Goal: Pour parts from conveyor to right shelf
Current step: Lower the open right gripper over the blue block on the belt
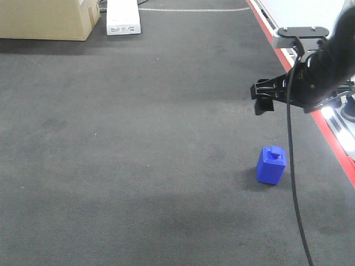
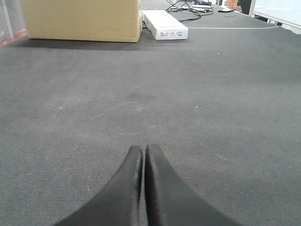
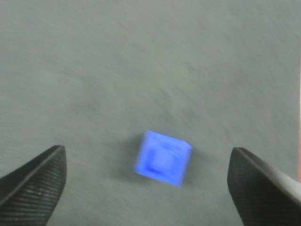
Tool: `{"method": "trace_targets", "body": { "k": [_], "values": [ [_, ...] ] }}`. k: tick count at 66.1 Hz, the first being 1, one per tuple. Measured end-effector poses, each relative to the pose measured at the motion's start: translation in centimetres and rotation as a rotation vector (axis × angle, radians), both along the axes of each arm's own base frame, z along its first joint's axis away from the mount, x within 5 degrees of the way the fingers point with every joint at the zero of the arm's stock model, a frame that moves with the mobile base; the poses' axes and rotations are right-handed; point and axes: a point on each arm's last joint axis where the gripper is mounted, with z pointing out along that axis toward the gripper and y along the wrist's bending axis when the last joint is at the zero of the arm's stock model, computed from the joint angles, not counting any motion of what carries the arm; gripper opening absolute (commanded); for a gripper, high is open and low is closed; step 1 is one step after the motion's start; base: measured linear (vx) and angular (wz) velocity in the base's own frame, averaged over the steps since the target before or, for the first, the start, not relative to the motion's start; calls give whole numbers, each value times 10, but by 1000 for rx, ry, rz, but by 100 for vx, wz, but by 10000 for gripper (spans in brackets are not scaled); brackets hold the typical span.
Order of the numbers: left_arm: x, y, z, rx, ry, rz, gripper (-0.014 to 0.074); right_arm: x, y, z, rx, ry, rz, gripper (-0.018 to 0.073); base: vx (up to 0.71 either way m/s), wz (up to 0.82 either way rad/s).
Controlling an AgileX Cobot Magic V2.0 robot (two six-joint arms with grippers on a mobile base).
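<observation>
The little blue block [image 1: 271, 165] was seen standing upright on the dark belt [image 1: 138, 138], with its small knob on top, close to the red strip [image 1: 327, 133] on the right side. Nothing was touching it. The right gripper [image 1: 264, 98] was held up in the air above the belt, near the block but apart from it, and it was spread wide with nothing in it. In the right wrist view the block [image 3: 163, 157] was seen from straight above. It sat in the gap between the two dark fingers [image 3: 37, 183], with plenty of room on both sides, a bit nearer the middle than either finger. The block was turned a little, so its flat sides were not lined up square with the fingers. That view was blurry, so the turn could not be judged well. The left gripper [image 2: 143, 183] was pressed shut with nothing held in it, high over the bare belt. No block was seen in its view, only a cardboard box [image 2: 82, 19] and a flat white box [image 2: 165, 24] at the far end. So the right arm was judged to be the nearer one by far, and the block was judged to lie right under it. A move straight down and a small twist would likely be needed before the fingers were closed. The shelf was not seen in any view.
</observation>
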Motion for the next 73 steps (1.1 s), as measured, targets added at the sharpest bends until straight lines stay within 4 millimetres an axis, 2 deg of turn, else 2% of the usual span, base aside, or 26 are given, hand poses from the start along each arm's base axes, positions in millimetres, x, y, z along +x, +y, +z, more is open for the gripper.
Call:
{"method": "trace_targets", "body": {
  "k": [3,21,48,73],
  "values": [
    [0,0,0,0,0,0,-6,5,-2,1,-7,31,-18,650,0,0],
    [0,0,0,0,0,0,-6,30,-18,-22,80,192,-87,641,0,0],
    [0,0,0,0,0,0,-6,47,-15,-64,87,305,-94,622,0,0],
    [0,0,0,0,0,0,-6,49,-9,-71,86,324,-85,612,0,0]
  ]
}}
